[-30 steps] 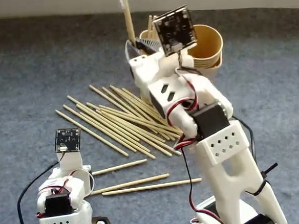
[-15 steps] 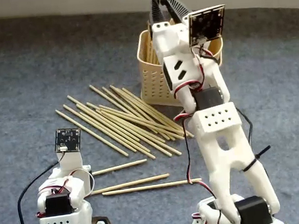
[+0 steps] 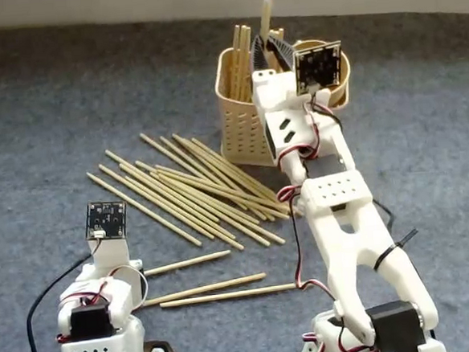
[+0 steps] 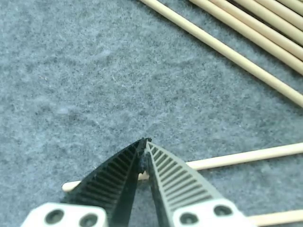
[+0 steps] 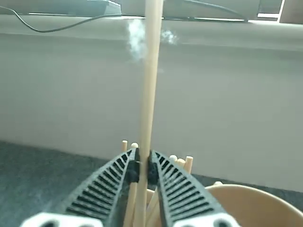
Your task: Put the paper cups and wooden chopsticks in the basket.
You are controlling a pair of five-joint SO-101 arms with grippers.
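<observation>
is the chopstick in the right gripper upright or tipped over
Upright. The right gripper is shut on the chopstick, which stands nearly vertical, its top well above the basket.

The chopsticks [image 3: 195, 191] are pale wood, the basket [image 3: 243, 131] cream with a grid of holes, the paper cups [image 5: 251, 208] tan. The tabletop [image 3: 53, 116] is mottled blue-grey. The ribbed fingers [image 4: 113, 182] are black and grey-green.

Paper cups [image 5: 251, 205] and chopsticks [image 3: 242, 53] are stood in the basket [image 3: 244, 135]; one chopstick [image 5: 150, 71] is gripped upright above it by the right gripper [image 5: 142, 165]. A chopstick pile [image 3: 195, 191] is spread at the basket's 8 o'clock.
</observation>
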